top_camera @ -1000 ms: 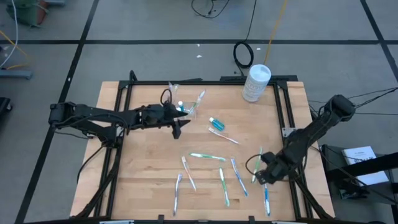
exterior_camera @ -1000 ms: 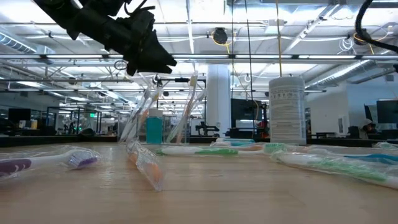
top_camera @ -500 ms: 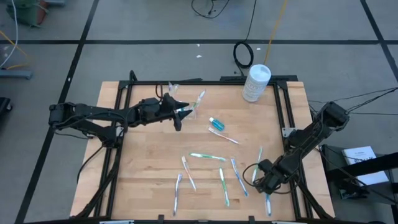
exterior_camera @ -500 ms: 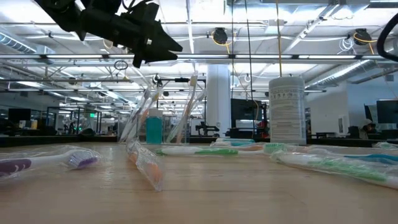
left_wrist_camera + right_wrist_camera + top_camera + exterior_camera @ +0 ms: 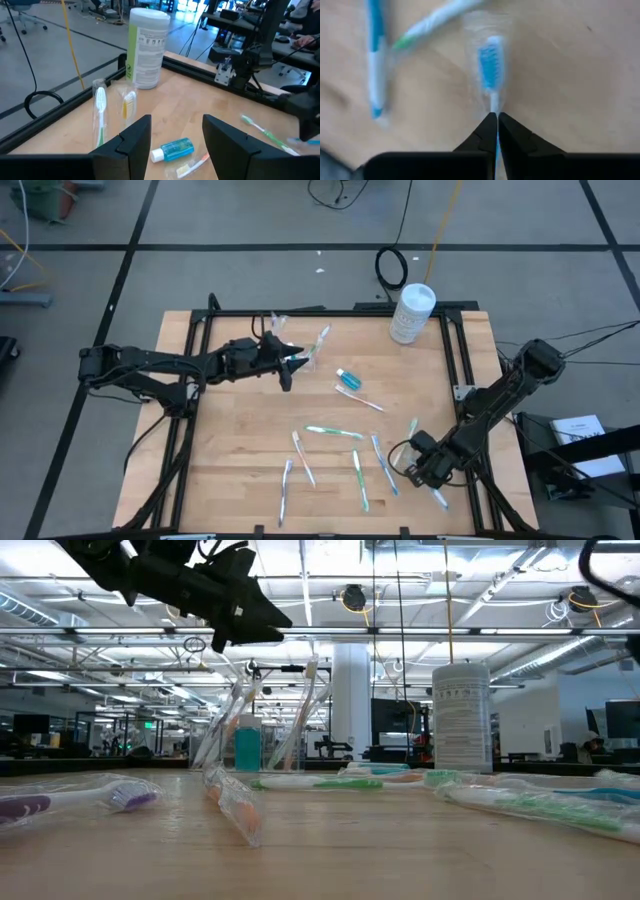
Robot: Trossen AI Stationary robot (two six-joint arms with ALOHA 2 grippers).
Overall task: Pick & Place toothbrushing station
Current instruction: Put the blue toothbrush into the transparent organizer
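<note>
The toothbrushing station [image 5: 300, 340] is a see-through holder at the far middle of the table, with wrapped brushes [image 5: 100, 107] standing in it. My left gripper [image 5: 288, 370] hovers open just short of it, above the table, nearly level [image 5: 262, 620]. Near the front right corner my right gripper [image 5: 429, 482] points down, shut on a blue-bristled toothbrush [image 5: 490, 60] in a clear wrapper. The toothbrush's handle end [image 5: 440, 500] sticks out from under the gripper. My right gripper pinches the blue toothbrush's neck [image 5: 493, 102], just below the bristle head, between its two fingertips. The fingers come from above, slanting down, in line with the brush. Whether the brush still lies on the wood I cannot tell.
A white round tub [image 5: 411, 312] stands at the far right. A small blue bottle [image 5: 347, 379] and a loose brush lie mid-table. Several wrapped toothbrushes [image 5: 335, 432] are scattered along the near half. Dark frame rails [image 5: 455, 350] run along the table's sides.
My right gripper has gone down and toward the near left, over the blue toothbrush. That brush is now slanted rather than straight toward the near edge. My left gripper has tipped up slightly, to nearly level.
</note>
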